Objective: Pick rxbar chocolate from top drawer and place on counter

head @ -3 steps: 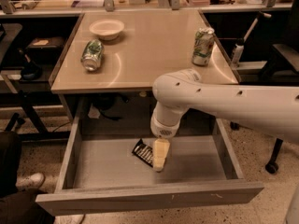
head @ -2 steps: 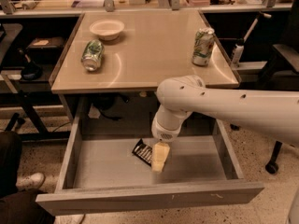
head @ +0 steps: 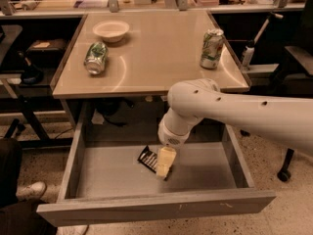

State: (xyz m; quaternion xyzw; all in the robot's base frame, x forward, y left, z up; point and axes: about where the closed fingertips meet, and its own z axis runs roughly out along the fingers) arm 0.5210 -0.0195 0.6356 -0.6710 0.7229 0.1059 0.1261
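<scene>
The top drawer [head: 146, 207] stands open. The rxbar chocolate [head: 146, 157] lies flat on its floor, near centre. The pincer [head: 164, 166] sits low over the bar's right end; its closure cannot be determined. Step judged: grasping. Next move requires a secure hold, then a lift to the tabletop [head: 156, 53] behind.

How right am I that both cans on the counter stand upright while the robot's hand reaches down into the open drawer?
Not quite. The can near the bowl lies on its side; only the other can stands upright on the counter. The camera view shows this. The hand does reach into the open drawer.
</scene>
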